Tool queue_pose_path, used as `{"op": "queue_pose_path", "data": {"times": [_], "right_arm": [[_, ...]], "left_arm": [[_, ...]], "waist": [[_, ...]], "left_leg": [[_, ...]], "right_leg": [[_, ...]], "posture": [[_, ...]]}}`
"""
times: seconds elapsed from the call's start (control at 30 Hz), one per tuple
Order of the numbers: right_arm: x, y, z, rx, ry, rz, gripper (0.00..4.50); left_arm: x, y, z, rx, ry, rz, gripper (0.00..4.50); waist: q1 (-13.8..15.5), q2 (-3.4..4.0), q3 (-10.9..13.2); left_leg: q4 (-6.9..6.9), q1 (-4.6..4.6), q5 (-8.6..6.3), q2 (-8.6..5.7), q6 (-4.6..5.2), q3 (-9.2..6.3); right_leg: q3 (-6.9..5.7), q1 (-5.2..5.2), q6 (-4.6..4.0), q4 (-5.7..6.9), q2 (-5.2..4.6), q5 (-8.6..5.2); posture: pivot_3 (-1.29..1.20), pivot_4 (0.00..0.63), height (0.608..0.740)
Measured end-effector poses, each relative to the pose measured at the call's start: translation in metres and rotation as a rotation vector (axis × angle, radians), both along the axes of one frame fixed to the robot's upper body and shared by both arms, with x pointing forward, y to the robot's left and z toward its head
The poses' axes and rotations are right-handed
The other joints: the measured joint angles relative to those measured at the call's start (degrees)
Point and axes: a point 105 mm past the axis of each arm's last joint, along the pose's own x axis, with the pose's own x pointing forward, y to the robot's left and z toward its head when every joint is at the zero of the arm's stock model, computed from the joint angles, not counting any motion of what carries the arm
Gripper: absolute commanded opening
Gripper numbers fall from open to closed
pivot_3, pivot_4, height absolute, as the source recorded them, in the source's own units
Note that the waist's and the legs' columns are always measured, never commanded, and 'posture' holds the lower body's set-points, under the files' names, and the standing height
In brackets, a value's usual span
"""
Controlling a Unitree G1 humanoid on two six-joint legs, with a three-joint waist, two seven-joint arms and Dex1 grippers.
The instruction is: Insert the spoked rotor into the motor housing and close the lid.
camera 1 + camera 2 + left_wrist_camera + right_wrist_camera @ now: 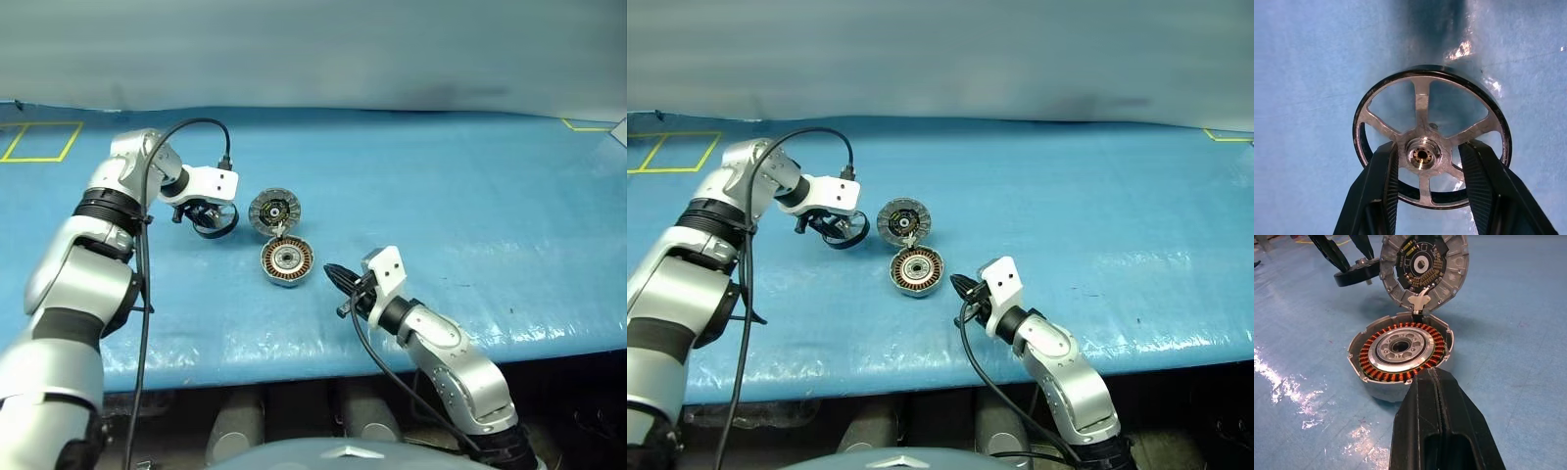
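The left gripper (1425, 161), partly open, clamps the spoked rotor (1422, 105) by its hub above the table (470, 186), left of the open motor housing (286, 261), while the right gripper (1436, 382) is fully closed and empty.

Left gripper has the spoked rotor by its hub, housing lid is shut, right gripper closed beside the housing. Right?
Not the lid: the right wrist view shows it swung open, windings exposed in the motor housing. The left gripper does hold the spoked rotor; the right gripper is shut.
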Motion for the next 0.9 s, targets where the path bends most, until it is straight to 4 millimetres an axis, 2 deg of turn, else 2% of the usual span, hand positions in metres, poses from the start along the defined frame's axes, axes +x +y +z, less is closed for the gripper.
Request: {"op": "queue_pose_path", "data": {"times": [0.13,0.27,0.37,0.5,0.63,0.9], "right_arm": [[0.002,0.005,0.004,-0.002,-0.025,0.019,0.00],[0.005,0.003,0.001,-0.008,-0.025,0.033,0.00],[0.007,0.003,-0.001,0.015,-0.025,0.051,0.00],[0.006,0.005,-0.001,0.034,-0.049,0.085,0.00],[0.004,0.000,-0.012,0.024,-0.030,0.087,0.00],[-0.003,-0.006,-0.028,-0.016,-0.039,0.068,0.00]], "left_arm": [[-0.017,0.006,-0.001,0.006,-0.036,-0.029,1.60],[-0.039,0.014,0.008,-0.014,-0.092,-0.010,1.60],[-0.058,0.007,0.015,-0.116,-0.143,0.001,1.60],[-0.079,-0.006,0.013,-0.223,-0.153,0.019,1.60],[-0.097,-0.011,0.010,-0.367,-0.165,0.103,1.60],[-0.105,-0.027,0.010,-0.587,-0.163,0.185,1.60]], "waist": [[-0.20,0.01,0.01],[-0.21,0.01,0.01],[0.06,0.01,0.01],[0.32,0.01,0.01],[0.10,0.02,0.01],[0.56,0.01,0.01]], "left_leg": [[-0.03,0.01,0.00,0.03,0.00,0.00],[-0.02,0.03,0.00,0.04,0.00,-0.02],[-0.01,0.05,0.00,0.04,0.00,-0.03],[0.03,0.10,0.00,0.04,0.00,-0.04],[-0.01,0.16,0.00,0.06,-0.01,-0.02],[0.01,0.21,0.00,0.06,-0.01,-0.02]], "right_leg": [[0.01,-0.03,-0.01,0.00,0.01,0.00],[0.01,-0.01,-0.21,0.01,0.03,-0.11],[0.00,0.03,-0.25,0.00,0.01,-0.14],[-0.01,0.08,-0.25,0.00,0.02,-0.14],[-0.01,0.09,-0.27,0.01,0.03,-0.15],[-0.02,0.15,-0.29,0.00,0.03,-0.16]], "posture": [[0.00,0.150,0.740],[0.00,0.150,0.740],[0.00,0.150,0.740],[0.00,0.150,0.740],[0.00,0.150,0.740],[0.00,0.150,0.740]]}}
